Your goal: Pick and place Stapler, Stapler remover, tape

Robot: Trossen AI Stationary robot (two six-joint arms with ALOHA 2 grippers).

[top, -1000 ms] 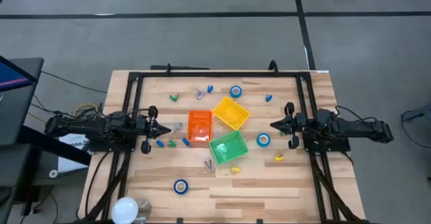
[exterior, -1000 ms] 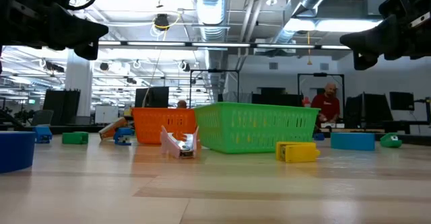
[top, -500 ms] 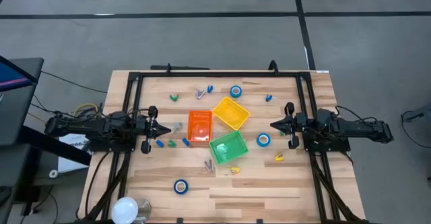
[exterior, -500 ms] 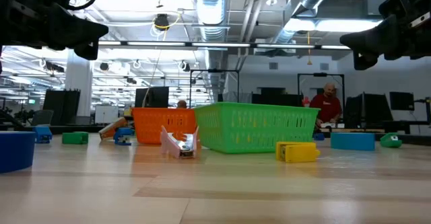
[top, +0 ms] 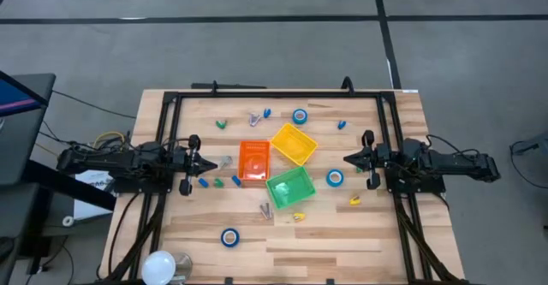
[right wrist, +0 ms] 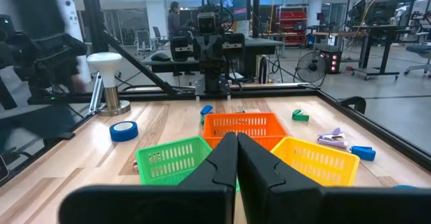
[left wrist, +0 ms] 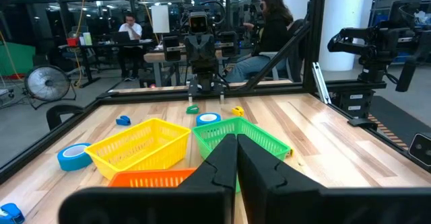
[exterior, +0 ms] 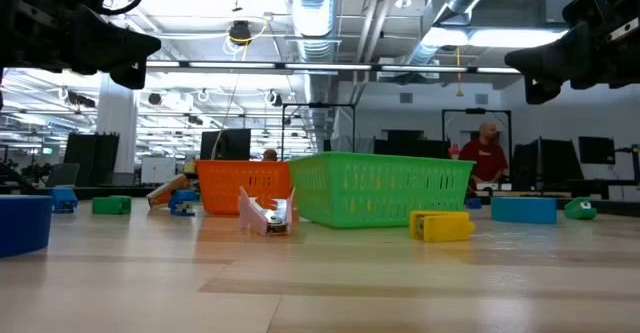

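Wooden table [top: 342,234] holds 3 bins; left end effector [top: 208,165] and right end effector [top: 349,158] closed, empty.

Three bins [top: 289,164] mid-table, tape rolls [top: 229,237] scattered around them

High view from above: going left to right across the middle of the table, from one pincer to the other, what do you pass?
Left pincer → orange bin → yellow bin → blue tape roll → right pincer. The green bin sits under the orange–yellow span, so its place is clear.
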